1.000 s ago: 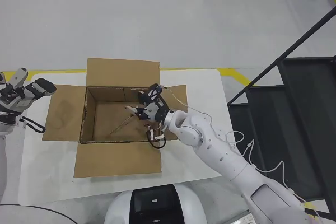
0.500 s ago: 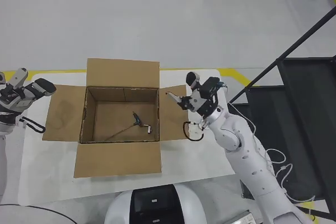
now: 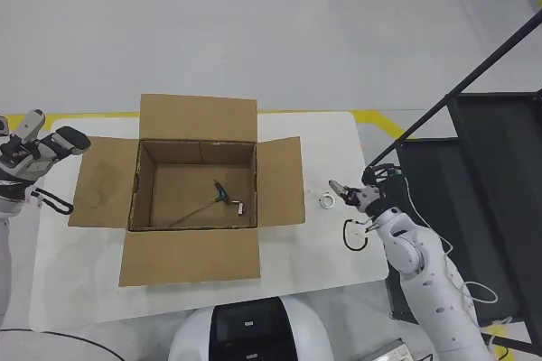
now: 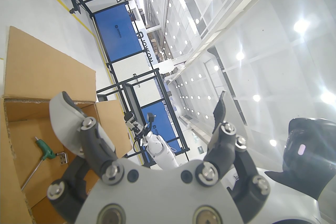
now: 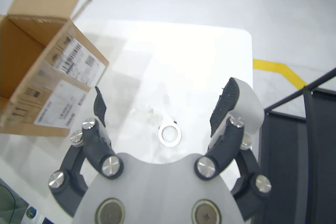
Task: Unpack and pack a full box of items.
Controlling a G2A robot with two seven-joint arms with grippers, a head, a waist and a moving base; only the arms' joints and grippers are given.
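Top view, surface: The white surface (image 3: 316, 257) is carrying an open cardboard box (image 3: 199, 115) with its four flaps lying spread outward.
Top view, box: A green-handled key (image 3: 219, 191) and a small metal hinge (image 3: 239, 209) are lying on the box floor, close to each other.
Top view, ring: A white ring (image 3: 330, 200) is lying on the surface, apart from the right flap, and the right claw (image 3: 350, 189) is hanging just beside it.
Top view, left side: The left claw (image 3: 52, 134) is hanging at the left edge of the surface, near the left flap.
Top view, room: A yellow line (image 3: 379, 119) is running on the pale floor behind the surface, and a dark metal frame (image 3: 488, 162) is standing at the right.
Left wrist view: The left claw (image 4: 141, 101) is holding its fingers spread wide, pinching nothing. The key (image 4: 44, 151) and the hinge (image 4: 62, 156) are showing inside the box (image 4: 50, 62). Blue panels (image 4: 118, 33) and ceiling lights (image 4: 300, 25) are showing behind.
Right wrist view: The right claw (image 5: 164, 93) is spread, and the ring (image 5: 169, 135) is lying flat on the surface (image 5: 183, 57) between its fingers, touching neither. The box (image 5: 65, 72) is standing to one side.
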